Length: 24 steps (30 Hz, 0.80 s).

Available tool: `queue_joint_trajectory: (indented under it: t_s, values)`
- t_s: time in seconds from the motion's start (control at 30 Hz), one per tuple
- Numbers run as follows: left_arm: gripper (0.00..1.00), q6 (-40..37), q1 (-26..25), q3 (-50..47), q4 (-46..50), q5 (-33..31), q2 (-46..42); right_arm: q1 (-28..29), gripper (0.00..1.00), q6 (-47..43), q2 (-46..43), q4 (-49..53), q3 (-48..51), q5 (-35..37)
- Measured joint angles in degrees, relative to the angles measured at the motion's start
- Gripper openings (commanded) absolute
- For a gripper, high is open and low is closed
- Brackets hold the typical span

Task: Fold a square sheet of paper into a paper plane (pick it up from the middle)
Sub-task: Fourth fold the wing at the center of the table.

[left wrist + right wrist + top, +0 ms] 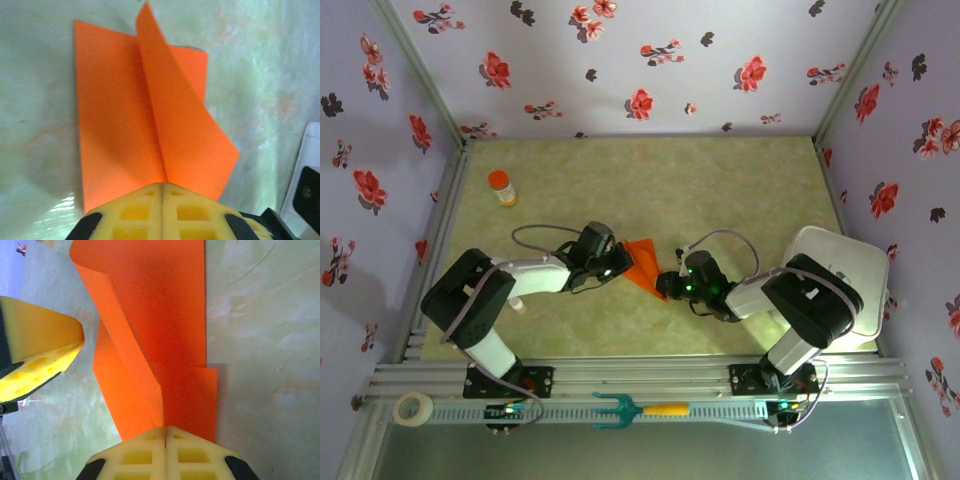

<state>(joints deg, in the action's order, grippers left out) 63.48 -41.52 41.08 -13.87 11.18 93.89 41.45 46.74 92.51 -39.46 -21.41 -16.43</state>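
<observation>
Three walls closed the space in, the back wall (pixel 640 60), the left wall (pixel 370 150) and the right wall (pixel 910 180), all papered in pale lavender with scattered red blossoms and small dark ones (the pattern ran the same on every side), and slim metal posts (pixel 420 70) stood in the two far corners. The counter (pixel 650 180) wore a glossy covering of pale yellow-green marbling, edged at the near side by slotted aluminium rails (pixel 640 375) and a dull grey panel (pixel 620 455). The light was soft and even, leaving a small white glare (pixel 65 210) on the covering.
</observation>
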Motion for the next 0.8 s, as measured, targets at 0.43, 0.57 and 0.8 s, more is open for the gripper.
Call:
queue_joint_trajectory:
  t_s: [0.43, 0.57, 0.8]
  values:
    - [0.0, -0.7, -0.66, 0.7, -8.04, 5.86, 6.25, -0.96, 0.07, 1.97, 0.85, -2.75, 0.79, -1.6]
    - [0.0, -0.68, -0.66, 1.16, -8.46, 6.36, 6.73, -0.98, 0.1, 1.97, 0.85, -2.82, 0.79, -1.81]
    - [0.05, -0.66, -0.66, 1.42, -8.39, 6.4, 6.73, -1.09, 0.09, 1.46, 0.76, -1.4, 0.13, -2.36]
